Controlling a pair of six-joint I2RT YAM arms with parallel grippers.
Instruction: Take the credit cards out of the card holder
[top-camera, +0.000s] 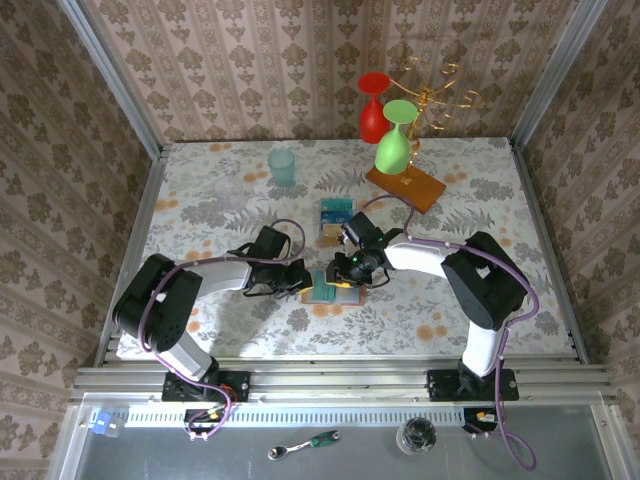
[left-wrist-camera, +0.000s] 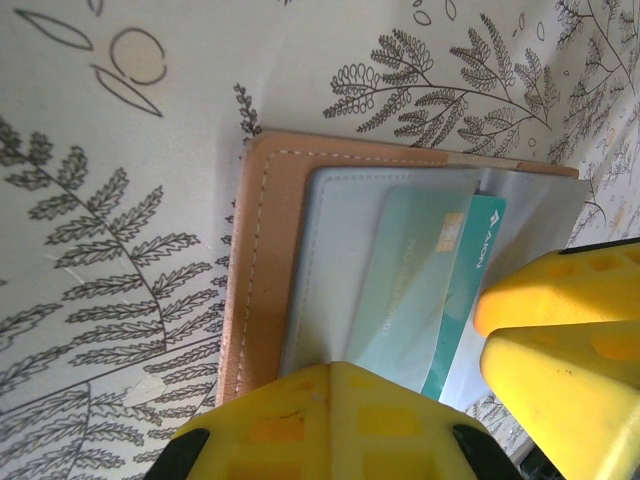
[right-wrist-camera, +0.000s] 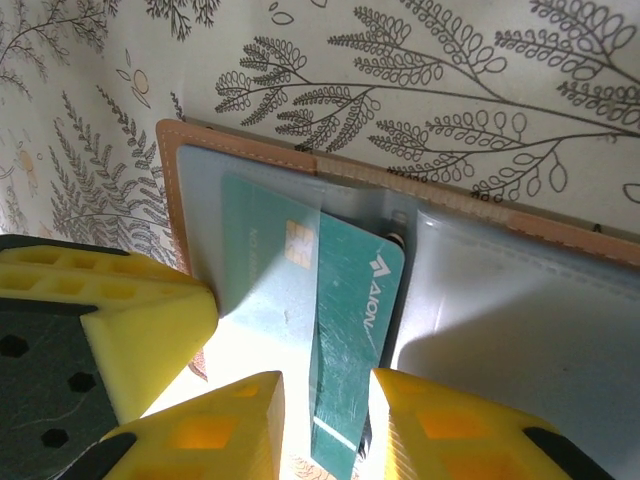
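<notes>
Atop card holder (right-wrist-camera: 520, 300), credit card (right-wrist-camera: 350, 330): long axis points into spread right hand (right-wrist-camera: 328, 400); left hand (left-wrist-camera: 330, 410) pressed together.

**Three Views on One Open Card Holder**

The top external camera looked steeply down from above and behind the arm bases, taking in the whole tabletop (top-camera: 200, 190). Both wrist cameras hung very close over the tabletop from opposite sides. All three views shared the card holder (top-camera: 325, 293) and its teal credit card (right-wrist-camera: 350, 320).
</notes>
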